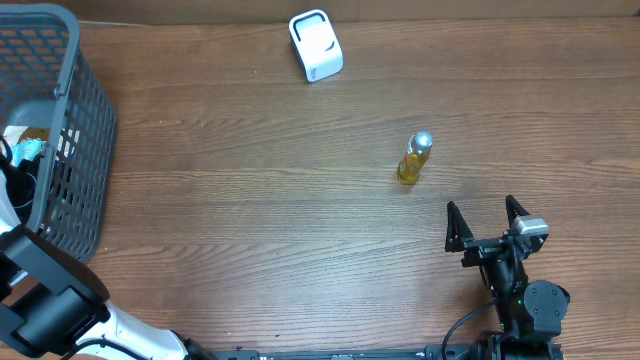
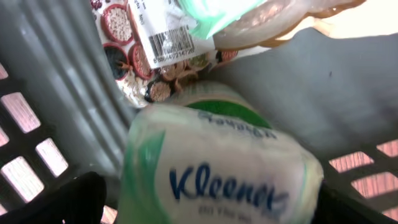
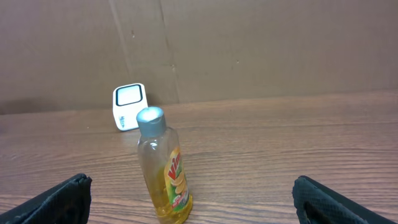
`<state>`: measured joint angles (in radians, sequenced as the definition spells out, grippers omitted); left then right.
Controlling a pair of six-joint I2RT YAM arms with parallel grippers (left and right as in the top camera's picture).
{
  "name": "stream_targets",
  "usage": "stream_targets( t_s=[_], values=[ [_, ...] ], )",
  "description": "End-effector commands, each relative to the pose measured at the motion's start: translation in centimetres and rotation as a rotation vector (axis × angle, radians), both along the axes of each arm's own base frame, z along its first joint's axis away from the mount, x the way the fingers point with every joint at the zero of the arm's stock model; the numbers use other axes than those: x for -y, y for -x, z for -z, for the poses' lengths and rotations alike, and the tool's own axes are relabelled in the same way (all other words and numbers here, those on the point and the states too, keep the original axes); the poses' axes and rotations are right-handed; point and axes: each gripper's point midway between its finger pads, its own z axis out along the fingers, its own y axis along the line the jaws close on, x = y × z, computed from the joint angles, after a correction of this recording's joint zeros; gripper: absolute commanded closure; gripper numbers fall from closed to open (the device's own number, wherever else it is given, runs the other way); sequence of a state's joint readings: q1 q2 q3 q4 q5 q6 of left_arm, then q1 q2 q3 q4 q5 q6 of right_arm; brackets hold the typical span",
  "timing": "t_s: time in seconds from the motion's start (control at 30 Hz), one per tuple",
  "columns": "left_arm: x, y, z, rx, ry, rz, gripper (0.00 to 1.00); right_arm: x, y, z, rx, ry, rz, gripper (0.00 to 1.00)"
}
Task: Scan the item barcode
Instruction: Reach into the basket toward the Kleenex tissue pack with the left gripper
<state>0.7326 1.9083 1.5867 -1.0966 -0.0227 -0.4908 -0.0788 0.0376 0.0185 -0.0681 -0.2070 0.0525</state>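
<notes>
The left claw [image 2: 205, 208] hangs released inside the grey basket [image 1: 72, 150], its jaws spread either side of a white-and-green tissue pack [image 2: 217, 165] lettered "Kleenex" in blue. I cannot tell whether they touch it, and behind the pack lies a packet [image 2: 134, 68] with a white barcode label [image 2: 169, 43]. Right of the basket on the wooden table [image 1: 250, 210] stands a white scanner [image 1: 315, 45]; farther right is an upright yellow bottle [image 1: 413, 160], silver-capped, its label lettered "Vi…" in red. Farthest from the basket, the right claw [image 1: 487, 222] is released too, facing the bottle but apart from it.
</notes>
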Motion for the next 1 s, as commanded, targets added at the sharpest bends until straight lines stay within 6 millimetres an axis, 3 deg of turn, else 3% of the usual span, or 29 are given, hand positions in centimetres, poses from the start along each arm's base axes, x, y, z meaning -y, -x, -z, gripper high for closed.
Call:
stream_targets(
  t_s=[0.0, 0.4, 0.77, 0.97],
  values=[
    [0.0, 0.2, 0.5, -0.003, -0.02, 0.019, 0.0, -0.1, 0.0, 0.4, -0.006, 0.0, -0.005, 0.0],
    [-0.1, 0.1, 1.7, 0.01, -0.026, 0.015, 0.03, -0.1, 0.0, 0.4, -0.006, 0.0, -0.005, 0.0],
    [0.0, 0.2, 2.3, 0.006, -0.023, 0.015, 0.21, -0.1, 0.0, 0.4, -0.006, 0.0, -0.005, 0.0],
    [0.3, 0.1, 2.3, 0.013, -0.009, 0.018, 0.42, -0.1, 0.0, 0.4, -0.006, 0.0, -0.005, 0.0]
  ],
)
